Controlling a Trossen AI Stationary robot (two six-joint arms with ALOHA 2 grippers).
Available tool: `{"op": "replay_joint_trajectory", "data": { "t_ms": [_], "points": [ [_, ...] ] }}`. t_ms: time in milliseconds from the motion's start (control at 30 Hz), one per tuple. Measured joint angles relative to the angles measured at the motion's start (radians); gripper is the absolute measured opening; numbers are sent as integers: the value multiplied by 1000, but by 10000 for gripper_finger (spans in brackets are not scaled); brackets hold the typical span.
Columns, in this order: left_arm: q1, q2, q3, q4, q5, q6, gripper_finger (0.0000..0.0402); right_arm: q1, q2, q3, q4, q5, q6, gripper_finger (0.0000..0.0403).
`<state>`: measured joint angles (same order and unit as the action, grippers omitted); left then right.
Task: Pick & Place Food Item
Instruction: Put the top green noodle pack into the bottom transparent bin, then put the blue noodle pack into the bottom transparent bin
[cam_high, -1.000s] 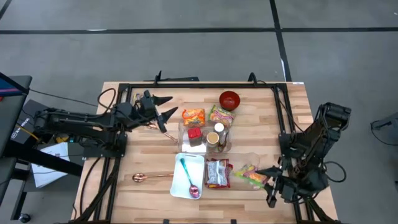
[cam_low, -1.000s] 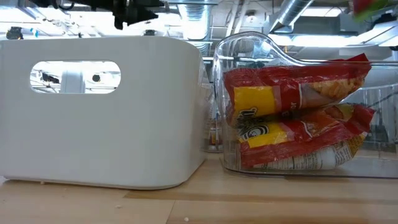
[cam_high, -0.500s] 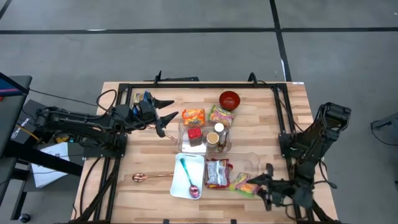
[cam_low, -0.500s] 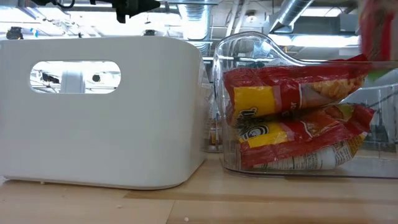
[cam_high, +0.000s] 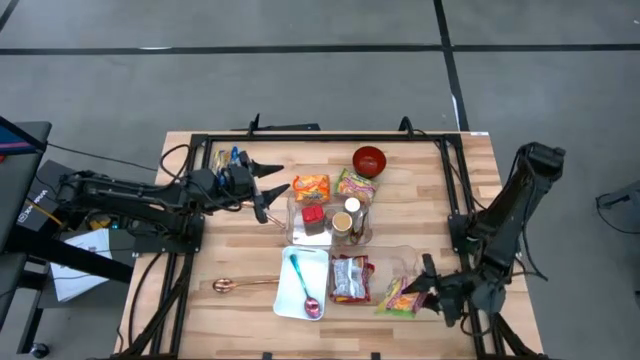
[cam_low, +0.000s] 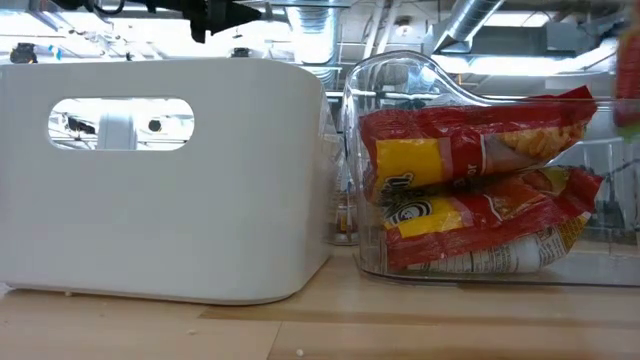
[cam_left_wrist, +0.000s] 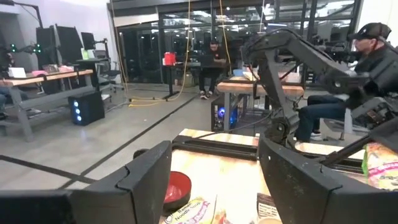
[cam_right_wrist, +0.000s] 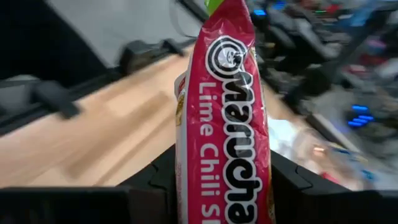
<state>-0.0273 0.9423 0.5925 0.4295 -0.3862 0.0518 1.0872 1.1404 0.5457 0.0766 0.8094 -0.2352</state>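
- The left arm reaches in from the table's left edge, stretched almost level towards the middle of the far half; its links lie in a near-straight line
- The left gripper points towards the table's centre; its two dark fingers stand apart with clear space between them, holding nothing
- The right arm stands at the table's right edge, elbow raised high and forearm folded down and inward; the wrist sits low near the front right corner
- The right gripper points towards the left; its fingers are closed flat against the two faces of a ramen packet, which it holds edge-on
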Motion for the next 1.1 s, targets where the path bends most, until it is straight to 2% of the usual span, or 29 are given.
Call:
{"op": "replay_joint_trajectory", "data": {
  "t_ms": [100,167,433,633,833,1100],
  "points": [
    [0,26,0,1,0,25,237,-39,-58,0,-67,-123,-1,145],
    [6,49,0,24,0,40,237,-71,-80,0,-87,-155,-26,144],
    [23,116,0,100,-1,57,237,-195,-81,0,-155,-184,-127,138],
    [23,120,0,114,7,82,237,-274,-35,0,-160,-184,-85,148],
    [23,119,0,119,20,83,237,-345,-30,0,-166,-182,35,182],
    [23,119,0,119,20,83,237,-303,-30,1,-162,-183,85,241]
  ]
}}
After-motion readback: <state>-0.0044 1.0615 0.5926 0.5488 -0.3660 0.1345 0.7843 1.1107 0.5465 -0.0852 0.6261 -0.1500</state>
